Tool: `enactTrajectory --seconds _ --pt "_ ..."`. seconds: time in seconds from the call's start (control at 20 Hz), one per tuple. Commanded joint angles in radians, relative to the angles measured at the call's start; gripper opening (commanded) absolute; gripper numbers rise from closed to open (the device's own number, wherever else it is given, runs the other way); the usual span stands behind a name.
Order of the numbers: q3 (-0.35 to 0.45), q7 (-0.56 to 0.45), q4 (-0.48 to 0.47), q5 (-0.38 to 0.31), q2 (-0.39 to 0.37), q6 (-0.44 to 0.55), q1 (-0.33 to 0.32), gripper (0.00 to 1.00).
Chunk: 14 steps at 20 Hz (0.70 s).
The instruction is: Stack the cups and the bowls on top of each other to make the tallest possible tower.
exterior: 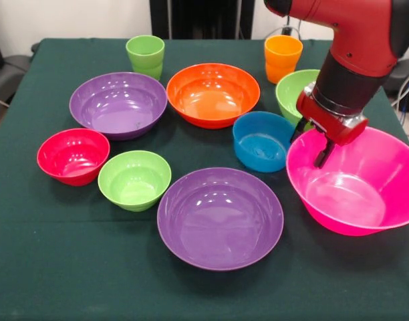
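We see open tablecloth [71, 267] along the near edge. Mid-table is crowded: blue bowl [261, 142] just beside pink bowl [358, 180], near purple bowl [220, 219] close by; the arm [355, 73] blocks the lime bowl [293, 93].

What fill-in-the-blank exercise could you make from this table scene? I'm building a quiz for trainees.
1. The end effector hangs over the rim of the ____ bowl.
2. The orange cup stands at the far side, and the other cup is ____ in colour.
3. The small red bowl sits beside a small ____ bowl.
4. The number of purple bowls on the table is ____.

Missing words: pink; green; green; two
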Motion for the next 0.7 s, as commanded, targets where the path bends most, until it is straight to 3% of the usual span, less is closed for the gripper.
enactTrajectory --seconds 0.05,0.7 --pt "0.142 0.113 -0.083 0.013 0.082 0.008 0.03 1.0" --pt "0.164 0.065 -0.053 0.004 0.046 0.048 0.021 1.0"
